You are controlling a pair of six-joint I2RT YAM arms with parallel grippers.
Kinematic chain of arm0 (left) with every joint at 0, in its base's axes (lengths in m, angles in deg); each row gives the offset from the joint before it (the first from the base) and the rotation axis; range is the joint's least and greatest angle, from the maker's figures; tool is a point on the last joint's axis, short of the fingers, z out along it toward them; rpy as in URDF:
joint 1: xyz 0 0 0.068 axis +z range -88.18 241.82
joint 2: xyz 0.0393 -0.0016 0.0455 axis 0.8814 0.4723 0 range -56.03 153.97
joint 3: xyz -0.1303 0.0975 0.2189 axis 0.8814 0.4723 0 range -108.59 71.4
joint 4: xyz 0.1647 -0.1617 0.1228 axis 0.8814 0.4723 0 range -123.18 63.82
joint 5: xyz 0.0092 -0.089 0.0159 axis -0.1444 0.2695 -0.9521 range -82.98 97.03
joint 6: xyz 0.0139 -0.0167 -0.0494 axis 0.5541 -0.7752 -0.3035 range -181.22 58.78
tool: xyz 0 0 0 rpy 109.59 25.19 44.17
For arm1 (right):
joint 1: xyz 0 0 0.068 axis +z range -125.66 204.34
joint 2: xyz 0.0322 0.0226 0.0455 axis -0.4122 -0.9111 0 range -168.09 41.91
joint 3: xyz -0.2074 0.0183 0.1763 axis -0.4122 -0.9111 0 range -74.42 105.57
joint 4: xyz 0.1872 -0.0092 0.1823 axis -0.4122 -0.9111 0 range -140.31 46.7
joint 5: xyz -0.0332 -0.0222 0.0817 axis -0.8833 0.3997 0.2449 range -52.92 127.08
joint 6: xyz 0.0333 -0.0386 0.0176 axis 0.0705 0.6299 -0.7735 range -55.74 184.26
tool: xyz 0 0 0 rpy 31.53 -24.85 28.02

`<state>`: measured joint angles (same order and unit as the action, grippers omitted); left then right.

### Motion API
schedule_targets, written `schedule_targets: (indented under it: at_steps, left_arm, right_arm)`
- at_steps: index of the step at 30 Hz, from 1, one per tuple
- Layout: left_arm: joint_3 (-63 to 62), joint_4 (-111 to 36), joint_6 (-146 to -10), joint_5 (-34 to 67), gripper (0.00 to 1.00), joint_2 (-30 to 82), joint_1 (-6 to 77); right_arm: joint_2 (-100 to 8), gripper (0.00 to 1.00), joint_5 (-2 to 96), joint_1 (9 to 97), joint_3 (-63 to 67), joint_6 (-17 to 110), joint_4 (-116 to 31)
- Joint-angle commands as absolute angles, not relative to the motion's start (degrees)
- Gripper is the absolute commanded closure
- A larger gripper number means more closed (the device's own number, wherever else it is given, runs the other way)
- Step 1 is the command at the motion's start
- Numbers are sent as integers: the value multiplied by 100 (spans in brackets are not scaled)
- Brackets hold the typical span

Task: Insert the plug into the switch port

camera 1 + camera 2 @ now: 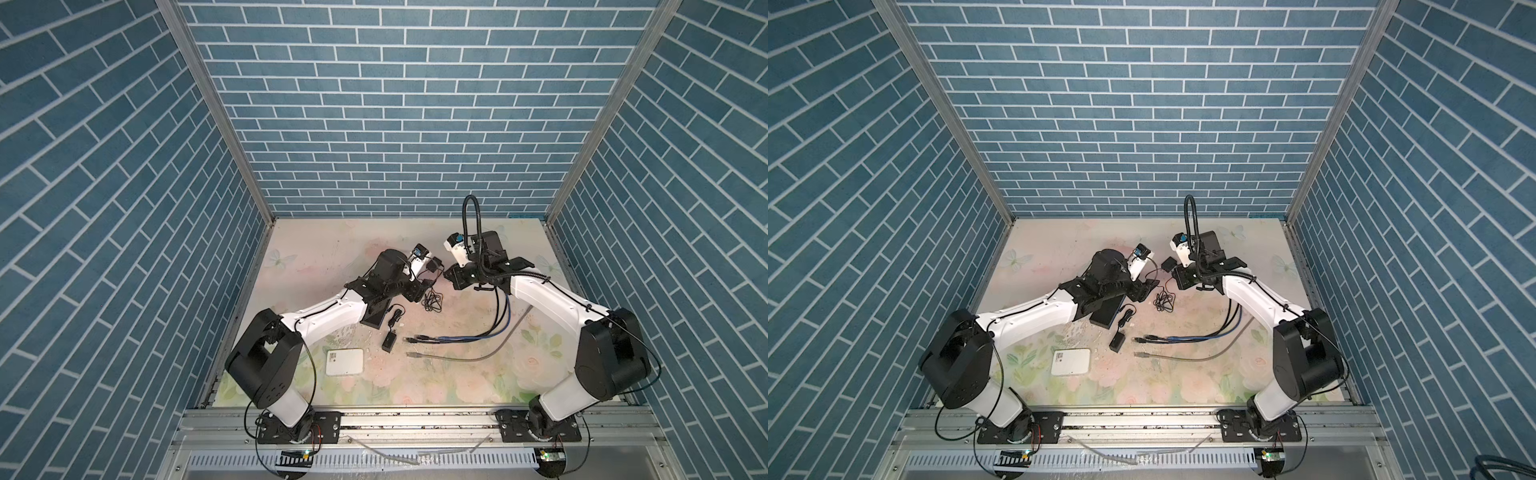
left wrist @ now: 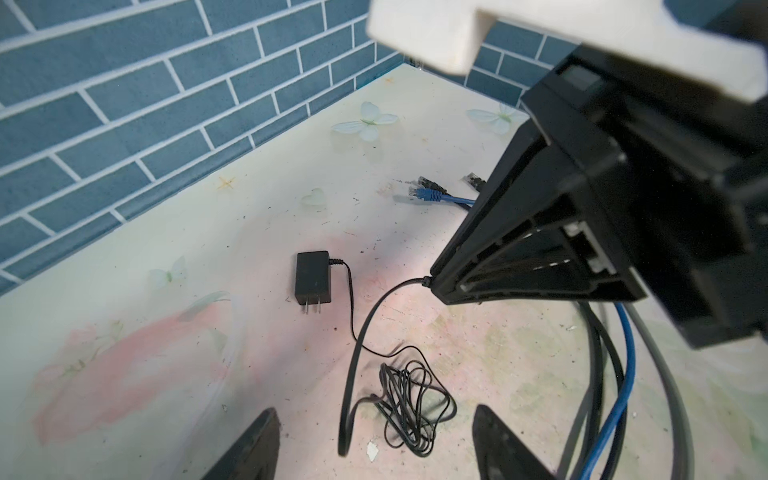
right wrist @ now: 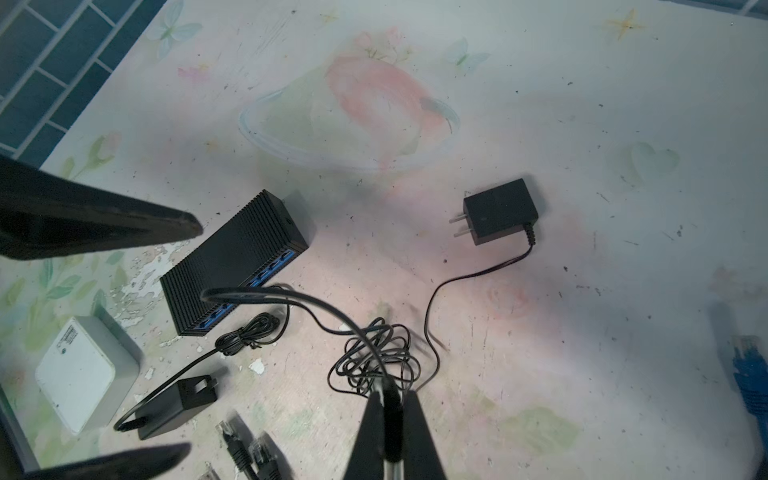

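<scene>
Cord lifted, plug not yet in the switch (image 3: 232, 257).
The right gripper (image 3: 390, 411) pinches the black cord (image 3: 316, 311), its plug probably hidden between the jaws. The left gripper (image 2: 374, 411) hangs spread and empty near the switch on the table (image 3: 582, 104).

No legible text anywhere; white box (image 1: 344, 362) label print too small (blurred).

Switch (image 3: 232, 257) sits left of centre, partly under my left arm (image 1: 324, 316). Box (image 1: 344, 361) nearer, left of it. Adapter (image 1: 388, 343) just right of switch's near end; cables (image 1: 449, 338) right of that. Cord (image 1: 432, 301) coiled farther back; far adapter (image 1: 435, 264) behind it.
</scene>
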<state>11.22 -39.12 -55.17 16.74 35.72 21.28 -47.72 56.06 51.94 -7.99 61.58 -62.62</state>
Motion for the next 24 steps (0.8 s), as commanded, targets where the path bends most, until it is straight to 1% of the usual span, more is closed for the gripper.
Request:
schedule_targets:
  at_steps: [1,4,6,7,9,10,12,13,18,21,24]
  left_arm:
    - [956,-3562,-4732,1656,29,3702,2095]
    - [808,-3391,-4412,1562,35,3799,2099]
    - [664,-3204,-4219,1563,46,3905,2095]
    - [587,-3128,-4160,1544,54,3956,2099]
    - [436,-2989,-4100,1450,73,4060,2101]
    - [379,-2930,-4060,1425,80,4099,2099]
    - [241,-2796,-4018,1366,96,4180,2095]
    - [189,-2754,-4008,1311,100,4209,2088]
    - [184,-2851,-3840,1194,100,4209,2033]
    - [345,-3070,-3676,1214,100,4124,2015]
    - [603,-3353,-3412,1307,100,3960,1981]
  right_arm:
    - [-4527,100,5886,5226,-1012,6220,-6400]
    - [-4379,100,6017,5221,-1093,6345,-6473]
    - [-4273,100,6063,5223,-1164,6404,-6474]
    - [-4249,100,6072,5225,-1183,6408,-6469]
    - [-4212,99,6052,5221,-1219,6417,-6485]
    - [-4212,99,6028,5221,-1227,6401,-6490]
    - [-4233,99,6005,5216,-1233,6374,-6518]
    - [-4251,99,5997,5221,-1237,6358,-6543]
    - [-4374,97,6022,5229,-1186,6285,-6625]
    - [-4437,94,6123,5238,-1107,6268,-6670]
    - [-4492,89,6195,5234,-988,6259,-6735]
